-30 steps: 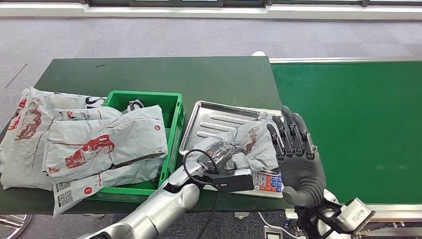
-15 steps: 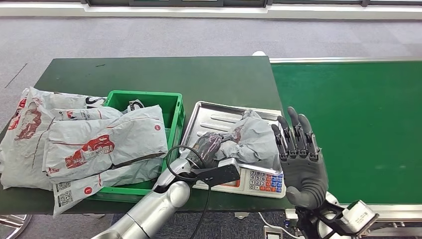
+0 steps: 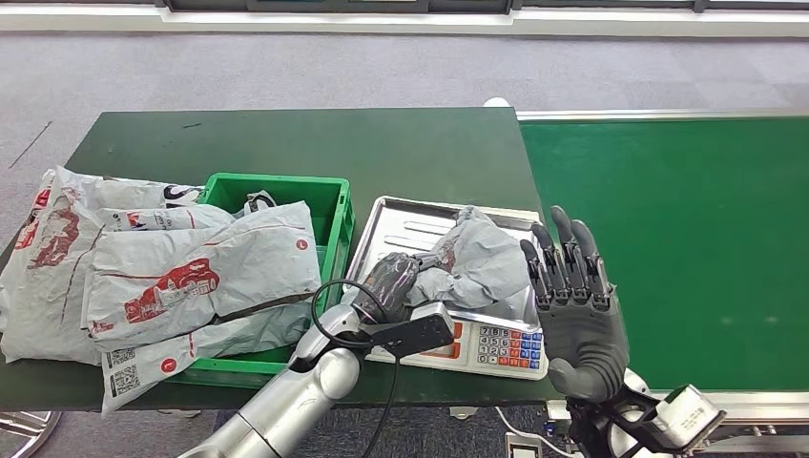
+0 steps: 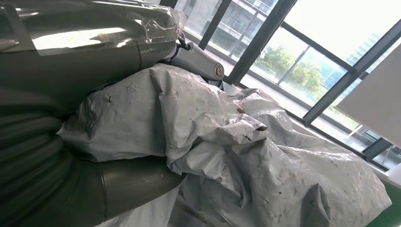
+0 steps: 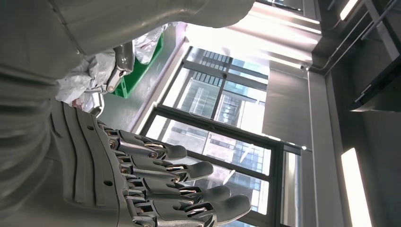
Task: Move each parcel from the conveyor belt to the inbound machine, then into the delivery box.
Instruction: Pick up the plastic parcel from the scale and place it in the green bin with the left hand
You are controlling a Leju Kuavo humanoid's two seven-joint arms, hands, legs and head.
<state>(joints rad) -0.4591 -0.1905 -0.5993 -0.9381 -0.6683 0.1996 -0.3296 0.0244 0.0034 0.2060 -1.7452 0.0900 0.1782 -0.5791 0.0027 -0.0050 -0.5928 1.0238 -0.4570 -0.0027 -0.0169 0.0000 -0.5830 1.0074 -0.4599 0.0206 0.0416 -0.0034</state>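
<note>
A crumpled grey parcel (image 3: 482,262) with red print lies on the steel tray of the scale (image 3: 401,229). My left hand (image 3: 391,281) grips the parcel's near left edge; the left wrist view shows the thumb and fingers closed around the grey plastic (image 4: 203,127). My right hand (image 3: 572,305) is raised upright just right of the scale, fingers straight and apart, holding nothing (image 5: 156,184). The green delivery box (image 3: 329,224) stands left of the scale, heaped with several grey parcels (image 3: 205,277).
The green conveyor belt (image 3: 687,239) runs along the right. The scale's keypad (image 3: 506,345) faces the near table edge. More parcels (image 3: 52,248) spill over the table's left side. A black cable (image 3: 329,320) loops above my left wrist.
My left hand has risen a little and pulled the parcel slightly leftward, uncovering more of the scale's keypad. My right hand has drifted slightly right and stays spread.
</note>
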